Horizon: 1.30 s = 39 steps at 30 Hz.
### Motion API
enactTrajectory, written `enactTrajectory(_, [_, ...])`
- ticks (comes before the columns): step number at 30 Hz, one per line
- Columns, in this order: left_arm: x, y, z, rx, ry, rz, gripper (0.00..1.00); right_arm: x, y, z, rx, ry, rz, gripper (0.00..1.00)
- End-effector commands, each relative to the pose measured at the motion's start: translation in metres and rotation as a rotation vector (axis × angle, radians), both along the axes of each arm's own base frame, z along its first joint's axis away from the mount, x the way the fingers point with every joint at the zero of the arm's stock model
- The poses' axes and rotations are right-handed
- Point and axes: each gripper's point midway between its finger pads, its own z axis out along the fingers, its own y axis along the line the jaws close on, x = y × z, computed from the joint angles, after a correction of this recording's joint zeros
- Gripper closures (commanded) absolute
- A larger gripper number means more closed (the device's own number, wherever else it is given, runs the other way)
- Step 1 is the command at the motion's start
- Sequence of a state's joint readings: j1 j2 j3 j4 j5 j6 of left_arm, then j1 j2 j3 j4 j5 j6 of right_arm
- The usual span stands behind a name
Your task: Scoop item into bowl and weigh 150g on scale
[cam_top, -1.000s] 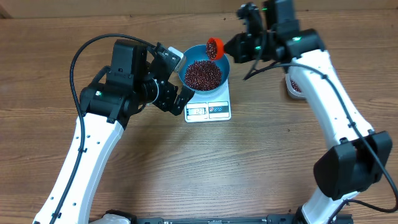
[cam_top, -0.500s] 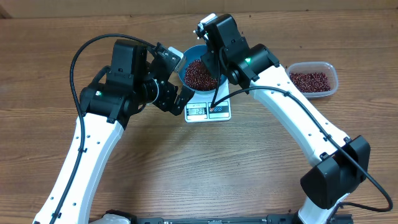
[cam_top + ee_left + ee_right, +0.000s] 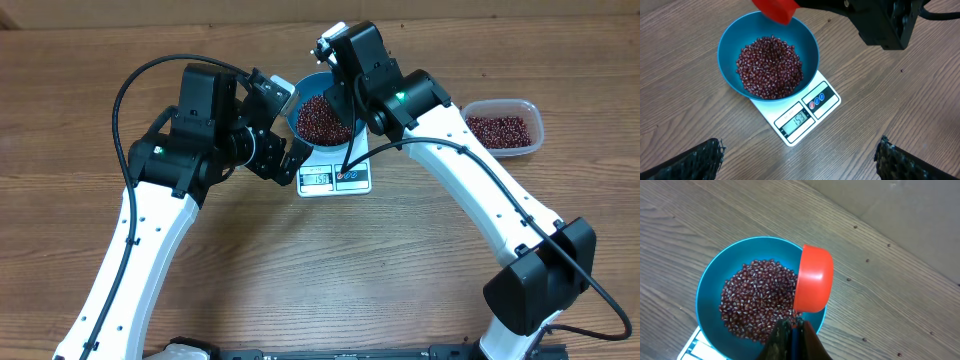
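While your right fingers stay out of the pile, pressed together on the handle of the orange scoop, that scoop hangs tipped on its side above the scale, right over one edge of the bowl. The bowl sits on the scale and holds the heap of beans. Your left fingers are spread wide beside the scale and hold nothing.

The main risk, as I judge it, is overshoot. You cannot see from these views whether the scoop is empty, and any beans that slip out now would push the weight up. The display is lit and looks close to target, but its digits are too small to trust fully.

Watch the scoop against the bowl's edge too. A touch there would press on the scale and falsify the reading, or shove the bowl, which is about as wide as the scale and could slide off it.

A careless swing of the left arm beside the scale would do the same. Lift the scoop tilted and beans may scatter over the tabletop instead of reaching the tub, well apart from the scale.
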<state>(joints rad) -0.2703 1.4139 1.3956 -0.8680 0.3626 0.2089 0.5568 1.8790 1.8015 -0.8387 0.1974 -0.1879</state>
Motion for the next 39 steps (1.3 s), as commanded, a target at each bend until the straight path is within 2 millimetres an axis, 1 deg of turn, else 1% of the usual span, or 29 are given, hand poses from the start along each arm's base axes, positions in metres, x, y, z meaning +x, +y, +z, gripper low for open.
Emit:
enactTrajectory(1, [0.003, 0.001, 0.012, -0.011, -0.027, 0.017, 0.01, 0.001, 0.008, 0.016, 0.057, -0.012, 0.036, 0.96])
enactTrajectory(3, [0.003, 0.001, 0.012, -0.011, -0.027, 0.017, 0.01, -0.003, 0.010, 0.021, 0.096, 0.002, 0.061, 0.96])
enactTrajectory(6, [0.003, 0.001, 0.012, -0.011, -0.027, 0.017, 0.01, -0.006, 0.006, 0.030, 0.164, 0.023, 0.090, 0.96])
enactTrajectory(9, [0.003, 0.001, 0.012, -0.011, -0.027, 0.016, 0.00, -0.008, -0.006, 0.041, 0.237, 0.048, 0.103, 0.96])
enactTrajectory(12, [0.003, 0.001, 0.012, -0.011, -0.027, 0.017, 0.00, -0.012, -0.024, 0.056, 0.321, 0.076, 0.117, 0.96])
enactTrajectory(15, [0.003, 0.001, 0.012, -0.011, -0.027, 0.017, 0.00, -0.018, -0.047, 0.073, 0.421, 0.101, 0.130, 0.96])
enactTrajectory(20, [0.003, 0.001, 0.012, -0.011, -0.027, 0.017, 0.00, -0.025, -0.094, 0.102, 0.582, 0.113, 0.122, 0.96])
enactTrajectory(22, [0.003, 0.001, 0.012, -0.011, -0.027, 0.017, 0.01, -0.025, -0.117, 0.108, 0.620, 0.112, 0.091, 0.96])
enactTrajectory(25, [0.003, 0.001, 0.012, -0.011, -0.027, 0.017, 0.00, -0.023, -0.148, 0.108, 0.655, 0.118, 0.029, 0.96])
enactTrajectory(27, [0.003, 0.001, 0.012, -0.011, -0.027, 0.017, 0.01, -0.023, -0.164, 0.106, 0.668, 0.125, -0.007, 0.96])
enactTrajectory(28, [0.003, 0.001, 0.012, -0.011, -0.027, 0.017, 0.00, -0.023, -0.168, 0.107, 0.681, 0.125, -0.010, 0.96])
enactTrajectory(31, [0.003, 0.001, 0.012, -0.011, -0.027, 0.017, 0.00, -0.023, -0.167, 0.107, 0.684, 0.126, -0.005, 0.96])
enactTrajectory(33, [0.003, 0.001, 0.012, -0.011, -0.027, 0.017, 0.00, -0.022, -0.161, 0.103, 0.668, 0.135, -0.004, 0.96])
enactTrajectory(37, [0.003, 0.001, 0.012, -0.011, -0.027, 0.017, 0.01, -0.017, -0.135, 0.085, 0.610, 0.168, 0.018, 0.96])
enactTrajectory(39, [0.003, 0.001, 0.012, -0.011, -0.027, 0.017, 0.00, -0.012, -0.115, 0.073, 0.567, 0.181, 0.035, 0.96])
